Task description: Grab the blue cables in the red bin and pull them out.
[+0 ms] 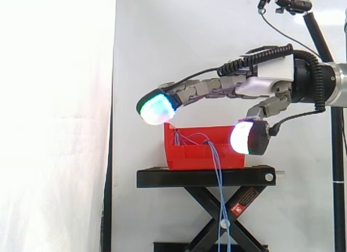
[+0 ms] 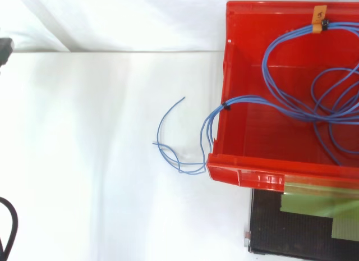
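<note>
While the hand point(image 1: 274, 78) hangs wide open, holding nothing, above the red bin point(image 1: 190, 157) at mid-frame, the blue cables point(image 2: 207, 129) lie inside it and spill over its edge.

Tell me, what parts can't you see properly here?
- Side view: the wall of the red bin hides most of the blue cables inside.
- Side view: the bottom edge cuts off the hanging cable ends.
- Top view: the right edge cuts off the bin and cable loops.
- Top view: the bin covers much of the black stand.
</note>
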